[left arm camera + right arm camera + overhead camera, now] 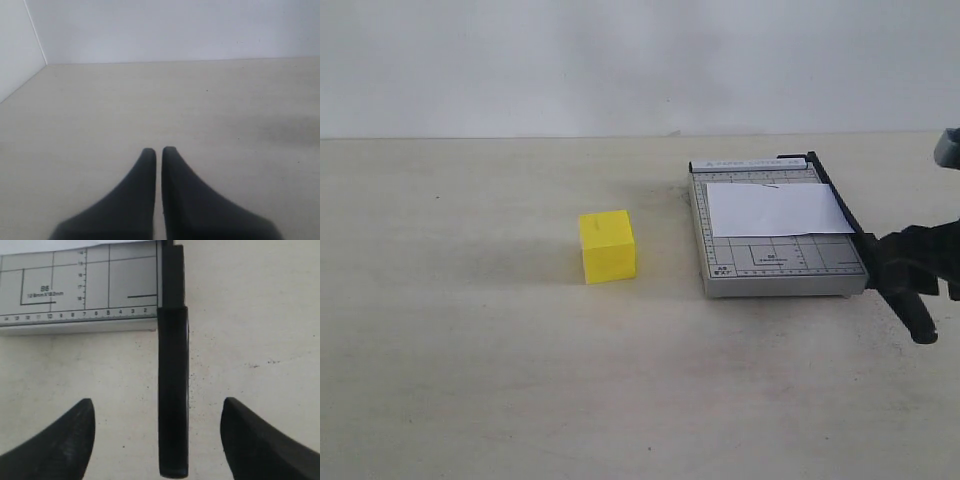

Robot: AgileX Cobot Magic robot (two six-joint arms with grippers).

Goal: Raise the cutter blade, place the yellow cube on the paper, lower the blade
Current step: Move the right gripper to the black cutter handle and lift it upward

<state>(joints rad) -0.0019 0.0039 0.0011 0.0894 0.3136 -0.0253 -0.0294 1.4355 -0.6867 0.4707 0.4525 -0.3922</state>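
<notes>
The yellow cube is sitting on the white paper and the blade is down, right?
No. The yellow cube sits on the table, beside the trimmer and apart from the paper; the exterior view shows it. The cutter blade is down.

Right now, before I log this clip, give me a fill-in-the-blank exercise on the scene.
In the exterior view the yellow cube stands to the ____ of the trimmer base. The cutter blade is ____ (raised or lowered) along the base's edge. The right gripper is ____, straddling the blade's handle. The left gripper is ____, holding nothing.
Missing words: left; lowered; open; shut.
</notes>
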